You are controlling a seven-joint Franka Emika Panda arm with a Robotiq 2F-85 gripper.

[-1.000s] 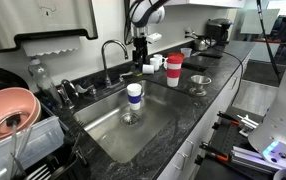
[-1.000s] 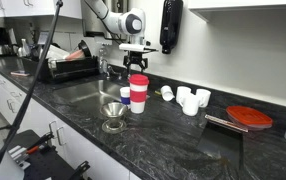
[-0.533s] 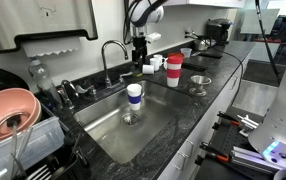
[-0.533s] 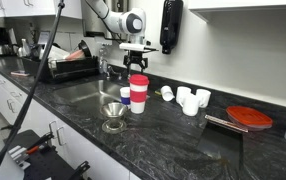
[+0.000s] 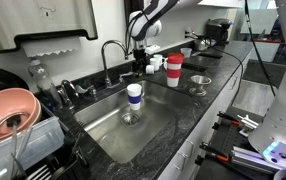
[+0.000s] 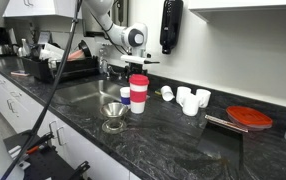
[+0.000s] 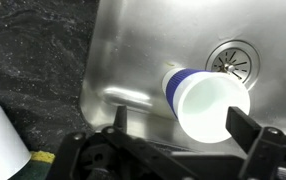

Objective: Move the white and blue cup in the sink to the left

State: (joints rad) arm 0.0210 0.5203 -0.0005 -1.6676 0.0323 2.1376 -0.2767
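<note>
The dark speckled stone worktop (image 5: 218, 95) ran from the lower left to the upper right of the frame in an exterior view. The steel sink (image 5: 148, 128) was sunk into it at the centre, with a curved faucet (image 5: 110, 52) behind. A pink bowl (image 5: 8, 112) sat in a rack at the lower left, and a grey dispenser (image 5: 43, 25) hung on the wall at the upper left. To the right of the sink stood a red and white cup (image 5: 173, 70) and a metal funnel (image 5: 200, 85). The white and blue cup (image 5: 134, 94) stood upright on the sink floor in the middle of the frame, white with a blue band around the middle. In the wrist view it sat just beside the round drain (image 7: 230, 58). The gripper (image 5: 140, 62) hung above the cup, toward the upper centre of the frame, its jaws apart and touching nothing
</note>
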